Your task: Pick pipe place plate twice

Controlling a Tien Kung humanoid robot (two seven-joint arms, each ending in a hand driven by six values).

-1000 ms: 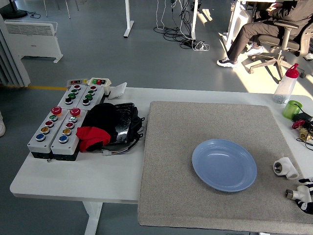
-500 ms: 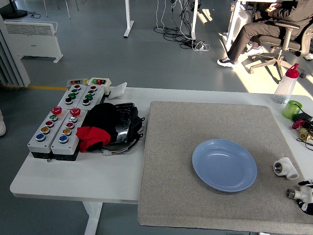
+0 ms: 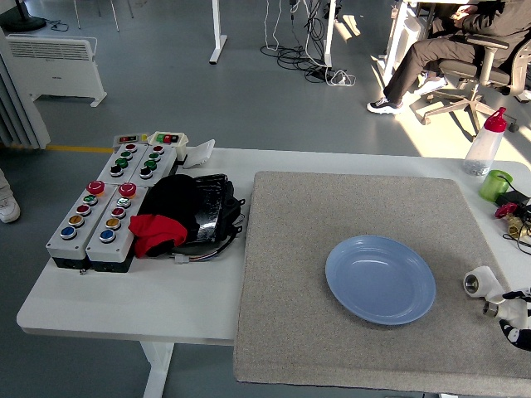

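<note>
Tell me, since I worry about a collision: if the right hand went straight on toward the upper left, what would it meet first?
Most likely the white pipe fitting, which lies just ahead of the right hand; beyond it sits the blue plate. Depth is hard to judge.

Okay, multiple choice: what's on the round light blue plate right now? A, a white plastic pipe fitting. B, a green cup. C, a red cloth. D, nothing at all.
D: the round light blue plate shows only its bare surface, while the white plastic pipe fitting lies on the grey mat to its right, next to the right robot hand at the picture's edge.
</note>
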